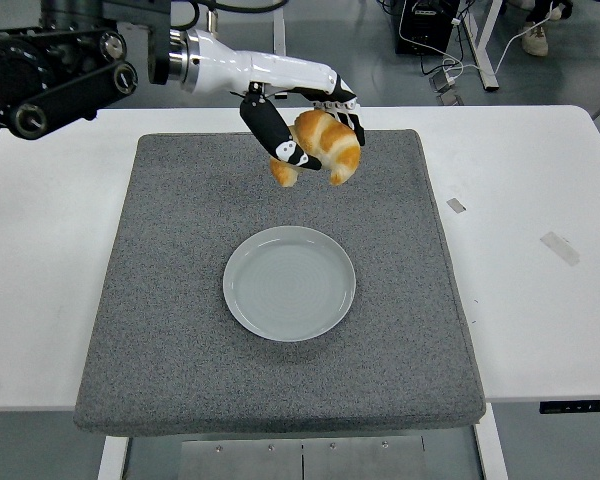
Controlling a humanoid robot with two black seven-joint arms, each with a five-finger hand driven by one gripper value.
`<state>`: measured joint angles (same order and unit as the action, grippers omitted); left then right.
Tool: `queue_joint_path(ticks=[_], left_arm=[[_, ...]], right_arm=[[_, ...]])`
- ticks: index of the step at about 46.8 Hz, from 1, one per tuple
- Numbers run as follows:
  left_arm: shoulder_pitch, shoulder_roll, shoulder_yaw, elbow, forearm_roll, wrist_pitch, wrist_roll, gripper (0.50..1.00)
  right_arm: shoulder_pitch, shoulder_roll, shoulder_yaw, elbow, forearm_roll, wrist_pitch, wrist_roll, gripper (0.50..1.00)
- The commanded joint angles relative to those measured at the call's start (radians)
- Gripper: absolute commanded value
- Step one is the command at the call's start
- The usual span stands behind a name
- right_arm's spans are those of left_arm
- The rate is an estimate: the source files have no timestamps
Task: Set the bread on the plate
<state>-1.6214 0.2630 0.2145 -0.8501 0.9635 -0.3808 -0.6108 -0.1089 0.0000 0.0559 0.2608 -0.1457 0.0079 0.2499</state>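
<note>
1. The white rectangular table (pixel 540 180) carried a square grey felt mat (pixel 280 300) across its middle.
2. A round pale grey plate (pixel 290 283) lay empty at the mat's centre.
3. The left hand (pixel 305 125) reached in from the far left, its fingers (pixel 270 125) curled around the bread.
4. The golden-brown crescent-shaped bread (pixel 322 147) hung in that grasp above the mat's far part, beyond the plate.

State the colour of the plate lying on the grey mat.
The plate is pale grey-white, plain and unpatterned, seen best in the head view.
</note>
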Motion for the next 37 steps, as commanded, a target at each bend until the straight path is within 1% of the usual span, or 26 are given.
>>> queue_joint_path(ticks=[1,4,13,20,27,37], left_arm=[[0.005,-0.03,0.034,0.002,0.0,0.019,0.0,0.581],[0.008,-0.051,0.057,0.002,0.0,0.036,0.0,0.581],[0.067,-0.085,0.1,0.003,0.004,0.075,0.0,0.583],[0.133,-0.085,0.112,0.003,0.046,0.105,0.0,0.584],[0.199,-0.079,0.112,0.005,0.098,0.122,0.0,0.586],[0.248,-0.073,0.112,0.008,0.109,0.141,0.0,0.587]], right_arm=[[0.0,0.0,0.001,0.0,0.0,0.0,0.0,1.0],[0.0,0.0,0.001,0.0,0.0,0.0,0.0,1.0],[0.0,0.0,0.002,0.0,0.0,0.0,0.0,1.0],[0.0,0.0,0.002,-0.002,0.0,0.0,0.0,1.0],[0.0,0.0,0.002,-0.003,0.0,0.0,0.0,1.0],[-0.002,0.0,0.002,-0.003,0.0,0.0,0.0,1.0]])
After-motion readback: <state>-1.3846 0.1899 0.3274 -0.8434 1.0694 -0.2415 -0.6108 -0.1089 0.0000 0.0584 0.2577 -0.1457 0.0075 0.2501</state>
